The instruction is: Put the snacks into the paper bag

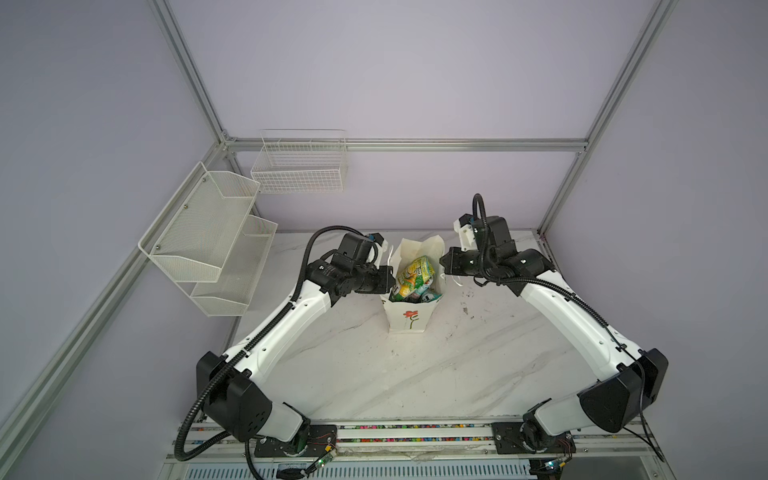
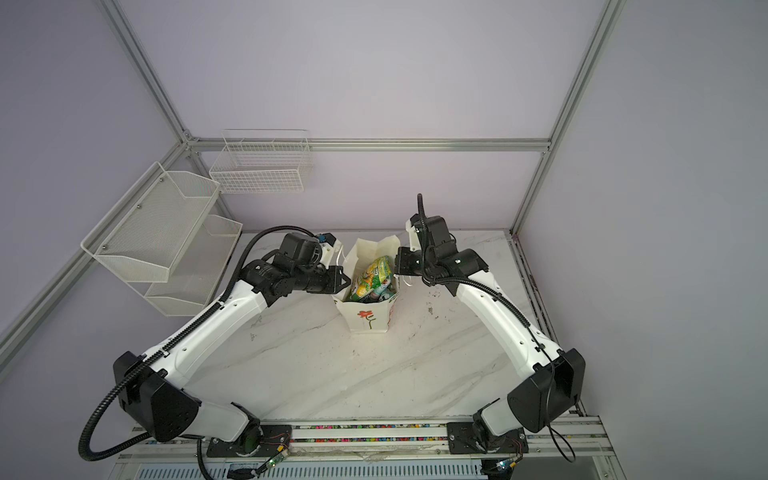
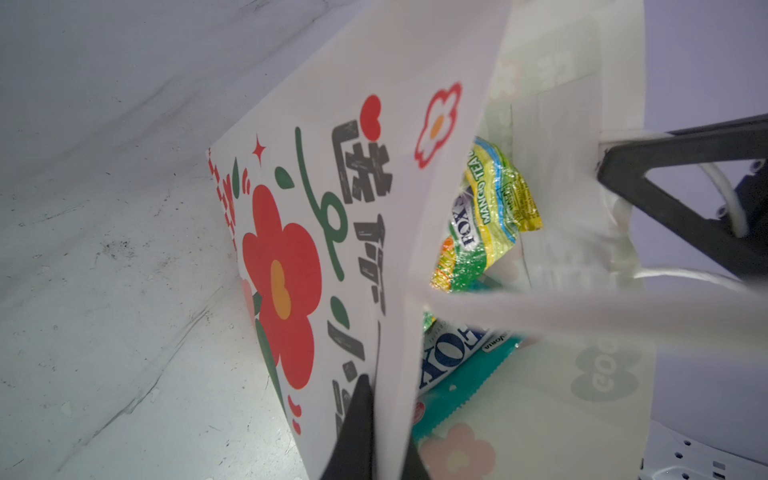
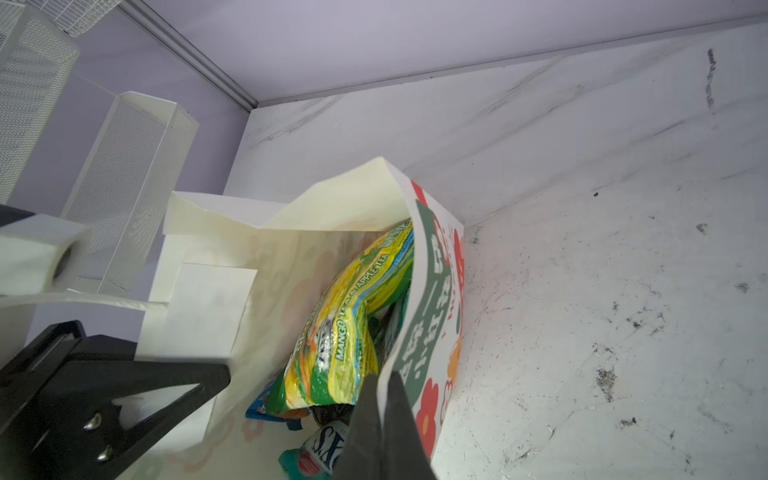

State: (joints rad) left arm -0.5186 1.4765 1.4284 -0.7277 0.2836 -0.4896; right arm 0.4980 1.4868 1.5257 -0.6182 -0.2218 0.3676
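Though half-hidden, approx 4 snacks in paper bag.

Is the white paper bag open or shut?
Open: the white flower-printed paper bag stands upright, mouth spread, green-yellow FOX'S packet visible inside.

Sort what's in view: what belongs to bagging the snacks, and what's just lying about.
Job: paper bag, green-yellow FOX'S packet and teal FOX'S packet inside it, left gripper and right gripper each shut on the bag's rim.
Lying about: white wire basket, two-tier mesh rack, both on the walls.
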